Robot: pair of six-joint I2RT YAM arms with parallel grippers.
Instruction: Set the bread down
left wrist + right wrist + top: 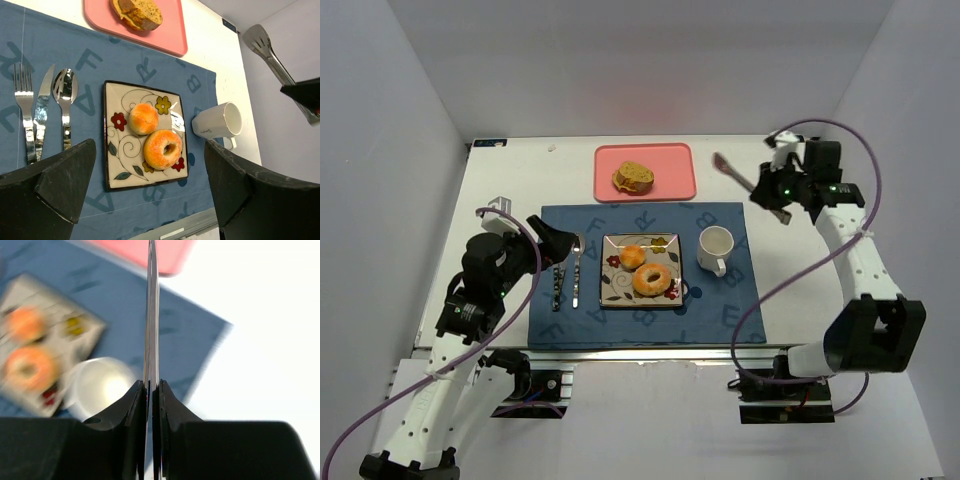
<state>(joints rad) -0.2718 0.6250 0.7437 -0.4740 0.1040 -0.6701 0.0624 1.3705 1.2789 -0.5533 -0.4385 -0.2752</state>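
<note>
Left jaws: I hold them wide open, empty, above the cutlery (567,272).
Right jaws: closed tight on tongs (151,315), over the desk (510,190).
Bread (633,178): on the pink tray (675,170).

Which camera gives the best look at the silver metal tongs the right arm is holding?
The left wrist view: the silver metal tongs appear large and sharp, with head and handle visible. The top view shows them small, in the right gripper. The right wrist view sees them only edge-on, as a thin strip.
</note>
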